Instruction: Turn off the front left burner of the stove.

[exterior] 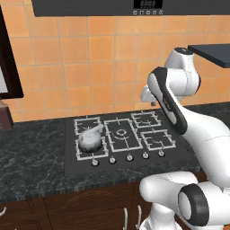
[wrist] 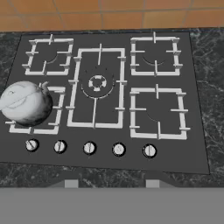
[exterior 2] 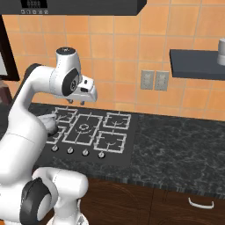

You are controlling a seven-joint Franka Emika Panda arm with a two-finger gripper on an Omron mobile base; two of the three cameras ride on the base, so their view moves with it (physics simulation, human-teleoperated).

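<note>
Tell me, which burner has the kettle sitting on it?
The front left burner of the stove. A round silver kettle sits on its grate, above the leftmost knob. The four other burners have bare grates.

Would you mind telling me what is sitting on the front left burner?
A silver kettle sits on the front left burner, covering most of its grate; the burner centre beneath is hidden.

Silver kettle (wrist: 24,103), wall outlets (exterior 2: 154,80), dark shelf (exterior 2: 197,63) — perhaps a canister (exterior 2: 221,52) on it
</note>
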